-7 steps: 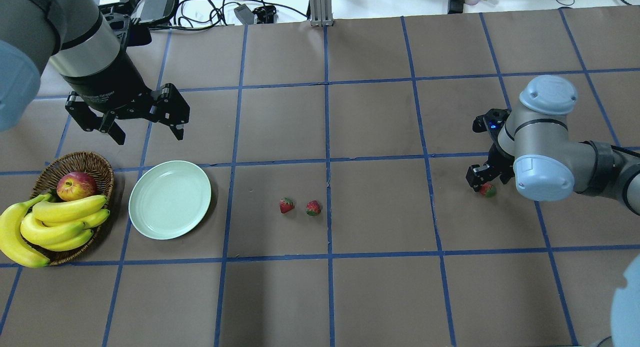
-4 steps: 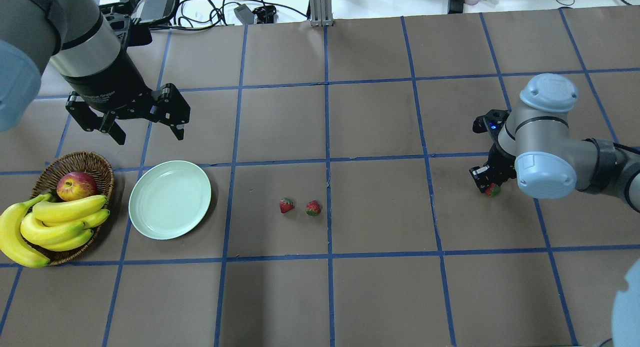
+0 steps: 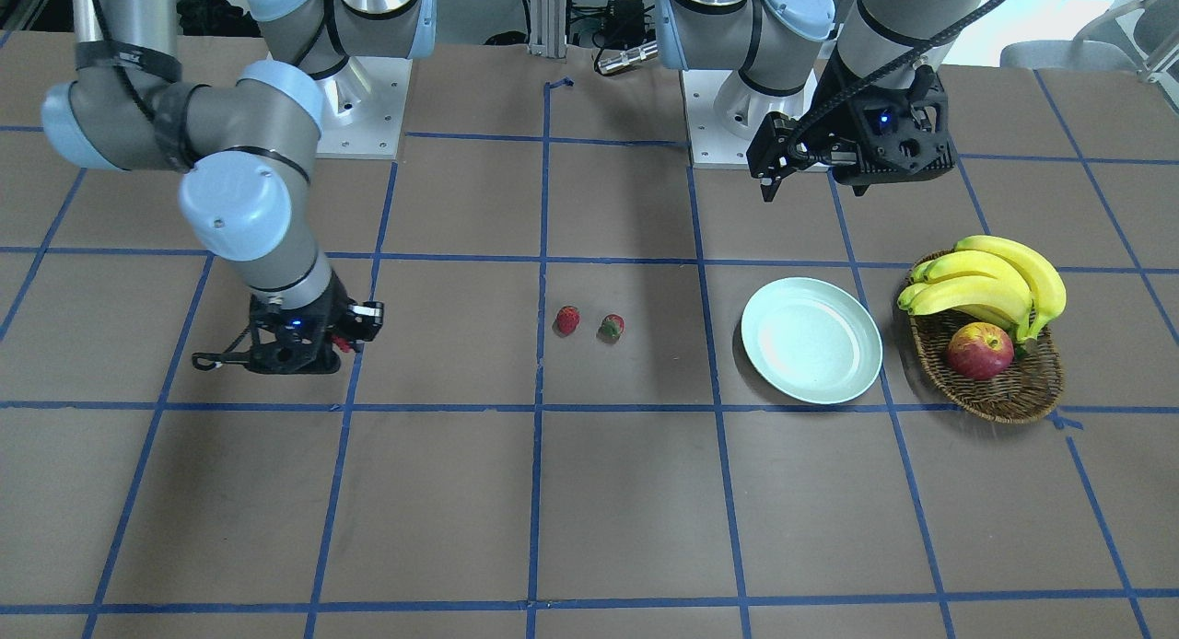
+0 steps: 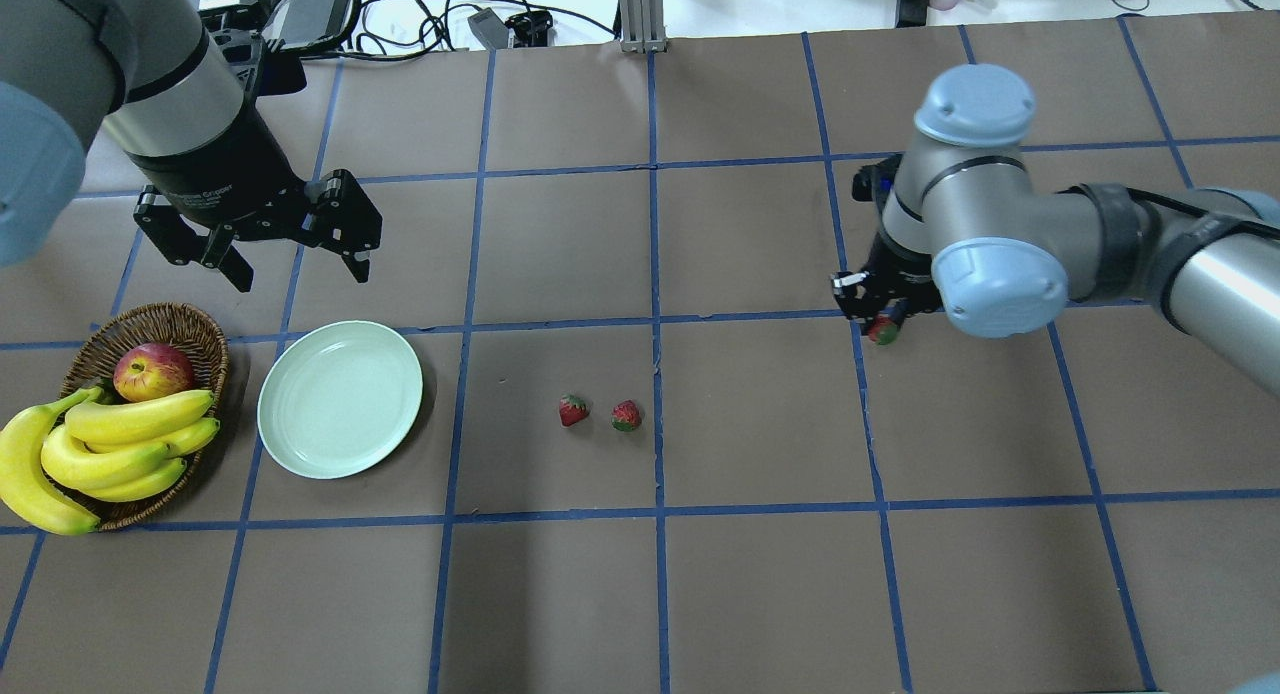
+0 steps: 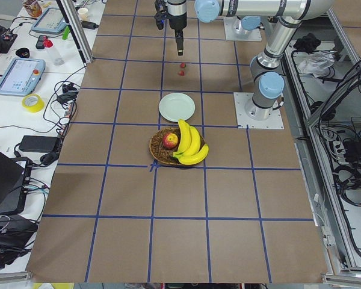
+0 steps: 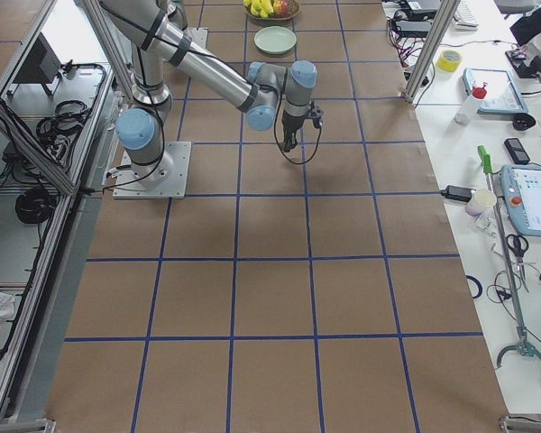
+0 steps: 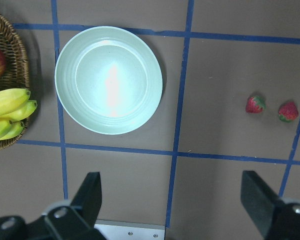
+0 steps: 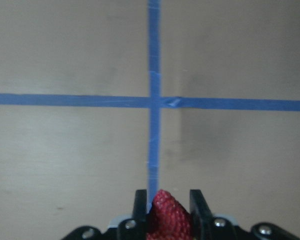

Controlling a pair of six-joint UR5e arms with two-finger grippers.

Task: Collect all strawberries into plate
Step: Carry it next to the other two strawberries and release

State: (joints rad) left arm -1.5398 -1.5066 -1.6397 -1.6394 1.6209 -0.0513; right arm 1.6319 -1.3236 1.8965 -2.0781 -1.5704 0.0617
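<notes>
Right gripper [image 4: 880, 319] is clamped narrow on one strawberry [image 8: 167, 215]. The berry sits pinched between both fingers, red tip poking out past them, right over a crossing of blue tape lines [image 8: 154, 101] on the brown table [image 4: 760, 574]. Left gripper [image 4: 298, 269] is spread wide with nothing in it, hanging on the robot's side of the plate [image 4: 340, 399]. The plate is bare, flat on the table, just beside the wicker basket [image 4: 150, 319] but not touching it. The other two berries lie on the table roughly mid-table between plate and right gripper: nearer-plate strawberry [image 4: 573, 410] and farther strawberry [image 4: 626, 415], close together, small gap between them, both well apart from the plate. The basket holds an apple [image 4: 152, 371] and a bunch of bananas [image 4: 110, 444] hanging over its rim.
</notes>
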